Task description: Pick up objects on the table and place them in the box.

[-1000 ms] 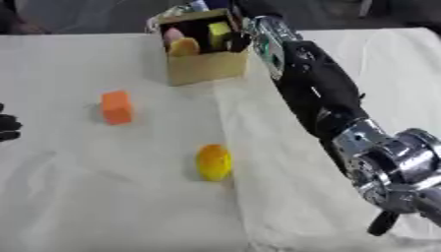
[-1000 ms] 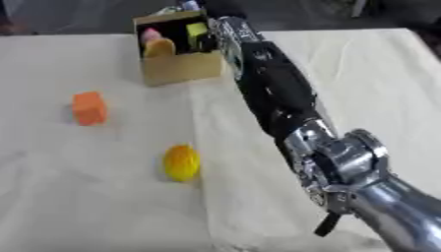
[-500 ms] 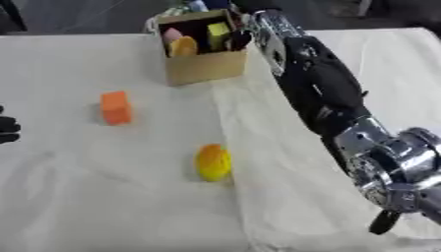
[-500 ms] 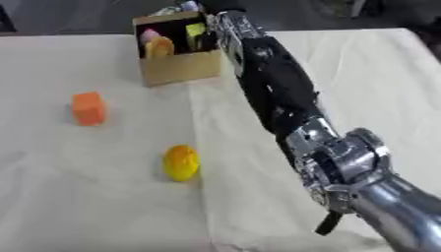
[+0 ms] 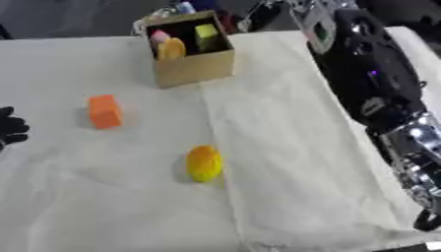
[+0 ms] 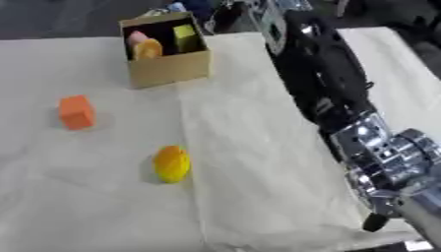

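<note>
A cardboard box [image 5: 194,66] stands at the far middle of the table. Inside it lie a pink piece [image 5: 159,35], an orange round piece [image 5: 172,49] and a yellow-green block [image 5: 205,32]. On the cloth, an orange block [image 5: 105,111] sits at the left and a yellow oval object [image 5: 204,163] nearer the front. My right arm [image 5: 370,83] reaches up the right side, and my right hand [image 5: 315,25] hovers blurred just right of the box's back corner. My left hand [image 5: 9,129] hovers at the left edge, fingers relaxed and holding nothing.
A white cloth [image 5: 284,162] covers the table, with a long fold running down its middle. Dark clutter lies beyond the far edge behind the box.
My right hand has drawn away from over the box toward the right. The orange block and yellow object lie as before; the picture has shifted slightly.
</note>
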Robot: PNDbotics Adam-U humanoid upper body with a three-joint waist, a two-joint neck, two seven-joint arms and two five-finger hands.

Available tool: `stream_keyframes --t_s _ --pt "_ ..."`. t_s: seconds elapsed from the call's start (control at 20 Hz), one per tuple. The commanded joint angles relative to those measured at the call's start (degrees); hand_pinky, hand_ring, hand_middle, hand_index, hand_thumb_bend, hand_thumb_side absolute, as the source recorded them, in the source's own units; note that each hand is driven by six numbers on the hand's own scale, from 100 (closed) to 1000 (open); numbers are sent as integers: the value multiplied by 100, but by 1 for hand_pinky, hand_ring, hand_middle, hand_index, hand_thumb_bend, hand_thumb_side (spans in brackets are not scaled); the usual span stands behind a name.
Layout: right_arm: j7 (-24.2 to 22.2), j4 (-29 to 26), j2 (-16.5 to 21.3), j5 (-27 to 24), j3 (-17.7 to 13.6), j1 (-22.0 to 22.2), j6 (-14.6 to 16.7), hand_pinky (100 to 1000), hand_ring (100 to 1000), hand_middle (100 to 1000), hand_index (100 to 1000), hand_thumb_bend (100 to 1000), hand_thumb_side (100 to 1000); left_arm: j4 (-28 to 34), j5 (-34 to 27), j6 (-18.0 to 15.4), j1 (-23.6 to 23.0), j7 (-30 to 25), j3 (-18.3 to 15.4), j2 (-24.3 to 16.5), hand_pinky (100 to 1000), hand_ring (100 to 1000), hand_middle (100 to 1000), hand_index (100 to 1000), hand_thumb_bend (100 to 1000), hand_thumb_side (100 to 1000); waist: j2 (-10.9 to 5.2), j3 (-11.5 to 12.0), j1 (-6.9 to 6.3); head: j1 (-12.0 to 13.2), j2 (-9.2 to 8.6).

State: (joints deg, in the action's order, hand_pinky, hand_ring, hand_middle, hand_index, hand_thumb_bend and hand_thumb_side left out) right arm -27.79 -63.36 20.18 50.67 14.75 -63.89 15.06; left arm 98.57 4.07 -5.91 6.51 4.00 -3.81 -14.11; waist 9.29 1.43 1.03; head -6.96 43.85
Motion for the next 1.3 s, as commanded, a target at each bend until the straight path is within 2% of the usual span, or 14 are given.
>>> stream_keyframes --t_s 0.05,0.3,0.6,0.65,0.7,0.9,1.3 --pt "-489 -779 398 -778 333 86 103 812 863 900 1000 218 100 78 43 -9 13 30 -72 -135 685 665 601 779 100 833 -191 -39 81 67 26" --pt "-1233 -1442 507 -1592 862 413 126 811 866 896 1000 171 100 68 59 -8 -6 24 -71 -151 685 666 601 779 100 833 -227 -91 103 102 26" --pt "-1951 -1695 357 -2123 1373 603 218 805 864 889 1000 103 195 58 63 -7 -9 5 -67 -161 685 666 601 779 100 832 -248 -79 114 96 26" --pt "-2051 -1700 308 -2186 1438 623 238 805 864 883 1000 305 229 57 63 -8 -7 0 -64 -160 685 666 601 779 100 832 -250 -78 114 97 26" --pt "-2149 -1699 249 -2236 1505 640 266 803 862 885 1000 100 221 55 62 -9 -4 -5 -63 -158 685 666 601 779 100 832 -252 -75 114 93 26" --pt "-2393 -1604 -11 -2386 1728 697 347 796 855 870 1000 100 256 52 61 -11 1 -15 -58 -151 685 667 601 779 100 833 -254 -58 106 70 26" --pt "-2418 -1292 -228 -2401 2044 775 542 794 854 865 1000 100 306 55 61 -15 3 -24 -61 -148 685 667 601 778 100 833 -241 -36 116 57 26"
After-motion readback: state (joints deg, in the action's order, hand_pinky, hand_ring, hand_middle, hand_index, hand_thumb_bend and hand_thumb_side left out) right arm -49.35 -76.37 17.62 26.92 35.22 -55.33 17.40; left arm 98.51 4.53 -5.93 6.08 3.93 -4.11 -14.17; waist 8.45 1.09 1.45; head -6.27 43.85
